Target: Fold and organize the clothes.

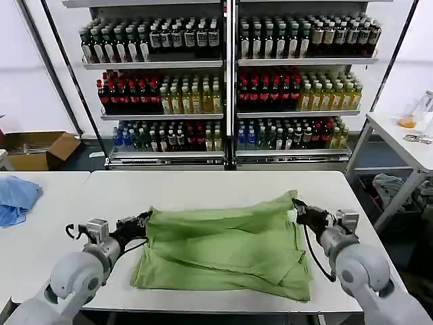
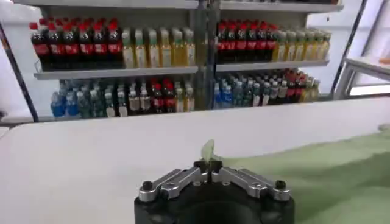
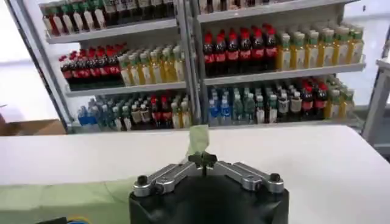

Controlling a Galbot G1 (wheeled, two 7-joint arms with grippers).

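Head view: the polo shirt (image 1: 226, 250) lies on the white table (image 1: 203, 186); left gripper (image 1: 144, 220) and right gripper (image 1: 295, 211) pinch its opposite edges, apparently the far corners, fingers pressed together.

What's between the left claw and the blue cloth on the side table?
In the head view, just bare white tabletop and the seam between the two tables. The left claw pinches the green polo shirt; the blue cloth lies apart, toward the robot's left.

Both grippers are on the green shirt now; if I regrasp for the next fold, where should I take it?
Probably the two far corners of the shirt, where the left gripper and right gripper pinch it: the edges there are held up off the table, reachable from each outer side.
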